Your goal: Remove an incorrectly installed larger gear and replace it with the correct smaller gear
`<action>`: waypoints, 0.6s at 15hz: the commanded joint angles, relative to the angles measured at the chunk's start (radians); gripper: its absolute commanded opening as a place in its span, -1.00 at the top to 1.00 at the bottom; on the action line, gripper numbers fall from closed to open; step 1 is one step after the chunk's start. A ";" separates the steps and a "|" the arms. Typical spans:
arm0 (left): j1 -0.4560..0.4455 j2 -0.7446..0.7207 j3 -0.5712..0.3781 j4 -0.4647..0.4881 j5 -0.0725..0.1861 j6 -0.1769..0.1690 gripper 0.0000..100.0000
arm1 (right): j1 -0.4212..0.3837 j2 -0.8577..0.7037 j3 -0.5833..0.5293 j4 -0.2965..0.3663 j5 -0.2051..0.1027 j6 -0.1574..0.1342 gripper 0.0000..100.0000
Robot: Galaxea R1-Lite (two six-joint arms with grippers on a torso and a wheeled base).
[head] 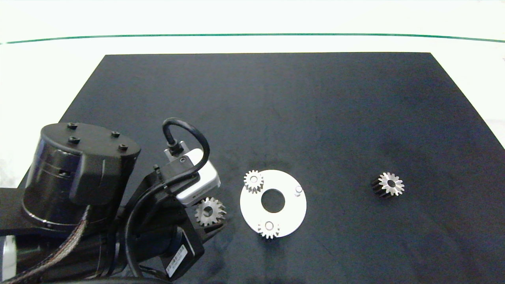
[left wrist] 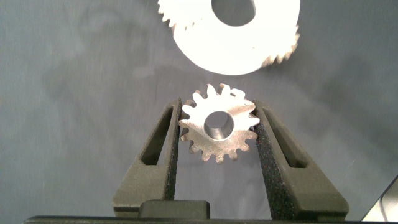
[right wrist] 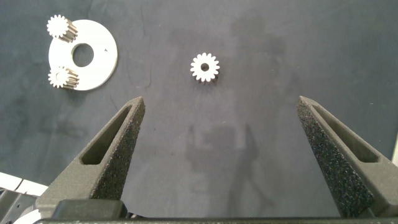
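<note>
Grey left tool (left wrist: 217,134) grips smaller gear (left wrist: 219,123), seemingly

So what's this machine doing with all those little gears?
The left gripper is pinching the smaller gear just beside the white disc, which carries two matching small gears and one bare peg. The larger gear lies alone on the dark mat, well off the disc. The right gripper hangs open above the mat, holding nothing.
</note>
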State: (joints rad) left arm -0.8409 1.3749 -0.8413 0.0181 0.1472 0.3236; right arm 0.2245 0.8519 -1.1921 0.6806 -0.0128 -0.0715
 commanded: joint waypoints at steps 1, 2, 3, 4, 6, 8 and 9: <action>-0.041 0.090 -0.065 -0.003 0.002 0.003 0.56 | -0.002 -0.030 -0.023 0.007 -0.003 -0.001 -1.00; -0.067 0.121 -0.091 -0.001 0.005 0.003 0.56 | -0.002 -0.040 -0.034 0.010 -0.003 -0.002 -1.00; -0.078 0.148 -0.116 -0.003 0.022 0.003 0.56 | -0.002 -0.045 -0.037 0.013 -0.003 -0.002 -1.00; -0.103 0.188 -0.147 -0.006 0.032 0.003 0.56 | -0.002 -0.050 -0.040 0.013 -0.003 -0.002 -1.00; -0.132 0.262 -0.214 -0.017 0.038 0.011 0.56 | -0.002 -0.053 -0.041 0.014 -0.004 -0.004 -1.00; -0.156 0.323 -0.283 -0.015 0.057 0.011 0.56 | -0.004 -0.063 -0.043 0.014 -0.004 -0.004 -1.00; -0.169 0.348 -0.315 -0.013 0.060 0.011 0.56 | -0.002 -0.068 -0.046 0.014 -0.003 -0.004 -1.00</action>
State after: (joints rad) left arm -0.9885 1.6519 -1.1128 0.0038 0.2000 0.3323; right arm 0.2213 0.7921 -1.2362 0.6909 -0.0168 -0.0736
